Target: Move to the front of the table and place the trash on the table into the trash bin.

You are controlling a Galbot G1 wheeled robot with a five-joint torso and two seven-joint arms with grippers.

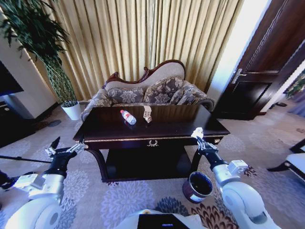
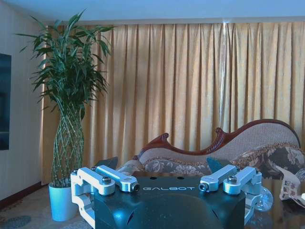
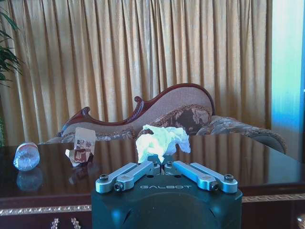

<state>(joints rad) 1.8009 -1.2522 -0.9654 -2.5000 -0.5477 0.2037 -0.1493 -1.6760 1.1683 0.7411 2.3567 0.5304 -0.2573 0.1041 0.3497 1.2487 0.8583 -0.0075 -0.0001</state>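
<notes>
The dark glossy table (image 1: 171,125) stands in front of me. On its top lie a clear bottle (image 1: 127,117) with a red-and-white label and a tan wrapper (image 1: 147,113). My right gripper (image 1: 199,139) is at the table's front right corner, shut on a white crumpled scrap (image 1: 197,132). In the right wrist view the scrap (image 3: 159,140) sticks up from the closed fingertips of the right gripper (image 3: 159,167), with the bottle (image 3: 26,156) and wrapper (image 3: 82,151) farther off. The trash bin (image 1: 189,194) sits on the carpet below the right arm. My left gripper (image 1: 66,147) hangs open, off the table's left front corner.
A sofa (image 1: 147,90) stands behind the table, with curtains beyond it. A plant in a white pot (image 1: 72,110) is at the far left. A dark door (image 1: 257,81) is at the right. Patterned carpet surrounds the table.
</notes>
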